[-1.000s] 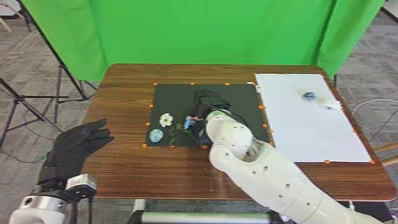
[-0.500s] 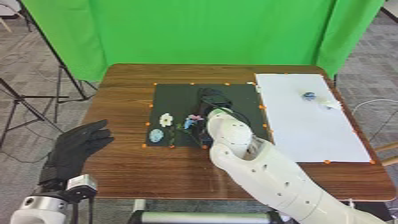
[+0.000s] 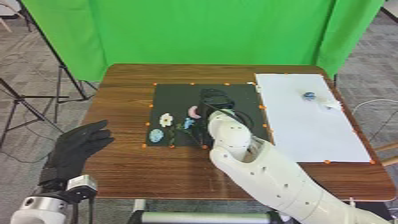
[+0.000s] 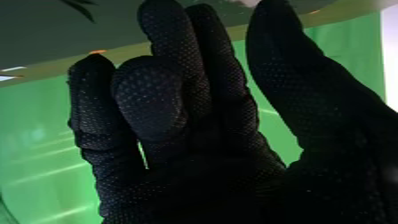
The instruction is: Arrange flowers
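In the head view, my right hand (image 3: 215,99) is over the dark mat (image 3: 178,92), right of a pink piece (image 3: 194,112). A blue flower (image 3: 188,122) lies just below the pink piece, with green leaves (image 3: 182,131) by it. A white flower (image 3: 166,119) and a pale blue oval flower (image 3: 156,135) lie at the mat's left. My left hand (image 3: 75,149) is open beside the table's left edge. In the right wrist view my right hand (image 4: 191,170) is open and holds nothing, its thumb apart from mostly extended fingers.
A white sheet (image 3: 306,132) covers the table's right side, bearing a blue flower (image 3: 308,95) and a white one (image 3: 331,104). Small orange markers edge the mat and sheet. A green curtain (image 3: 213,35) hangs behind the wooden table (image 3: 151,172).
My right hand has shifted slightly right and turned. More of the pink piece shows, a little farther up the mat than before. The left hand has stayed still.
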